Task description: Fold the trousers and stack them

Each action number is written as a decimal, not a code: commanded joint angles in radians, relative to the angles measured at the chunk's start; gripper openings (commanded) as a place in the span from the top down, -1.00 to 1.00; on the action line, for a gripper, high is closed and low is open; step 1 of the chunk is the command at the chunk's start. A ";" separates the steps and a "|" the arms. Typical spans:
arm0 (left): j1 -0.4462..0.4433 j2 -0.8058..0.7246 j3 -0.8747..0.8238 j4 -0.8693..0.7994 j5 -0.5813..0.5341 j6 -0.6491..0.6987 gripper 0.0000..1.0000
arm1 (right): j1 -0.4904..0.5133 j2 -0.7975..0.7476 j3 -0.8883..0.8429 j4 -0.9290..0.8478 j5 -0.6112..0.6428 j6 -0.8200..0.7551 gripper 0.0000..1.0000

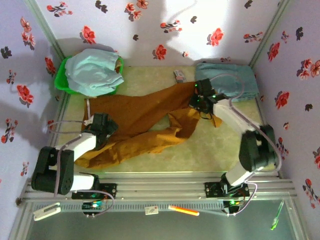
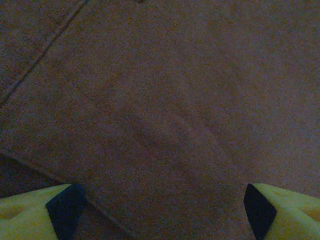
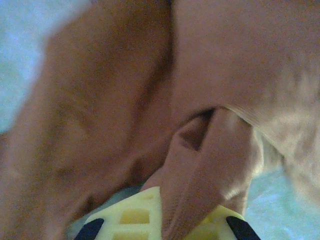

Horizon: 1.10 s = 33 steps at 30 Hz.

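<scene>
Now your right fingers (image 3: pixel 125 217) clench a fold of the mustard trousers (image 1: pixel 145 125), sprawled across the counter (image 1: pixel 210 150); your left fingers (image 2: pixel 30 215) hang spread wide just above the cloth.

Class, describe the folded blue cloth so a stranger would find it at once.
Find the table between flowered walls and look to its far right corner. The folded blue cloth lies there, flat and neat. The mustard trousers beside it sprawl unfolded, and the paler cloth on the far left sits heaped in a green basket.
</scene>
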 commanded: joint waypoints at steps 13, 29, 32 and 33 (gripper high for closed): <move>0.017 0.009 -0.018 -0.058 0.065 -0.060 -0.74 | -0.090 -0.516 0.072 -0.361 0.272 -0.122 1.00; 0.017 0.013 0.068 -0.097 0.018 -0.024 -0.75 | -0.302 -0.303 -0.140 -0.333 0.261 -0.136 1.00; 0.017 0.021 0.101 -0.124 0.015 -0.008 -0.75 | -0.305 -0.070 -0.024 -0.307 0.220 -0.144 0.87; 0.017 0.020 0.106 -0.130 0.015 -0.012 -0.76 | -0.307 0.013 0.022 -0.302 0.226 -0.149 0.61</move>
